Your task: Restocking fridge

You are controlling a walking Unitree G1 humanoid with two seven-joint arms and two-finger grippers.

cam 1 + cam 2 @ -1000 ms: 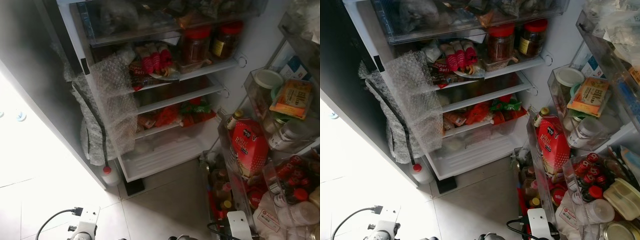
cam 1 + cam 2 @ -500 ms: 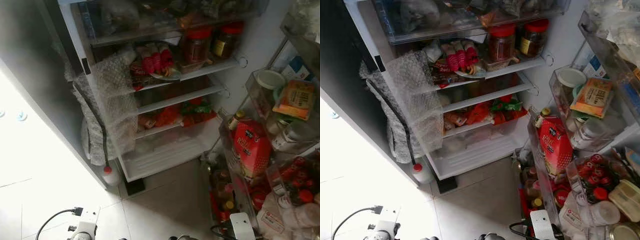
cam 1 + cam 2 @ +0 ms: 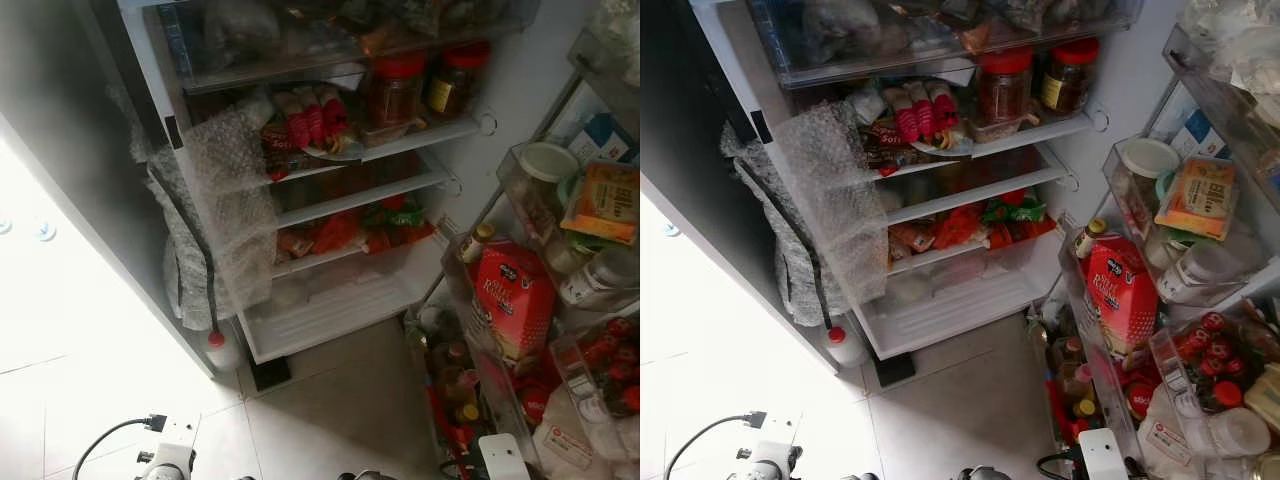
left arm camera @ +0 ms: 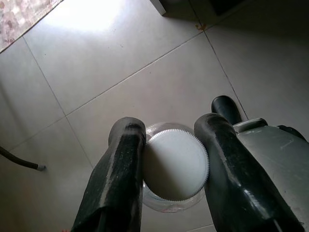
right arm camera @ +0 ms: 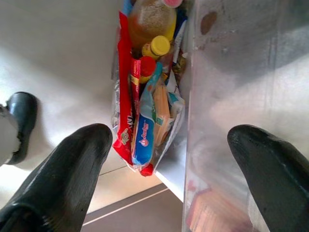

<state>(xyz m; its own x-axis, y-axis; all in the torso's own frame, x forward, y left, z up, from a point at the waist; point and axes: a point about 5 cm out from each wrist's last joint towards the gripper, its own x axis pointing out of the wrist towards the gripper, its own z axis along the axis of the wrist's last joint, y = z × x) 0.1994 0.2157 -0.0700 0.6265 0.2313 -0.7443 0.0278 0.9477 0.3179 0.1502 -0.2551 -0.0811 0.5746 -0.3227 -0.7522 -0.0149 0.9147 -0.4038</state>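
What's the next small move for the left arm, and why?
Probably raise the left gripper toward the fridge. Its fingers are shut on a white-lidded jar above the floor tiles, and the fridge door stands open with bare space on the bottom shelf.

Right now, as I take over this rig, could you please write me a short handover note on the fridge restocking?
Left hand: shut on a clear jar with a white lid, held low over the tiled floor.
Right hand: open, holding nothing, beside the door's lower bin and a bag of bottles and packets.
Fridge: door open; shelves crowded with red-lidded jars and packets. The door rack holds a red carton.
Done: jar picked up.
Left: find a free spot and shelve the jar.
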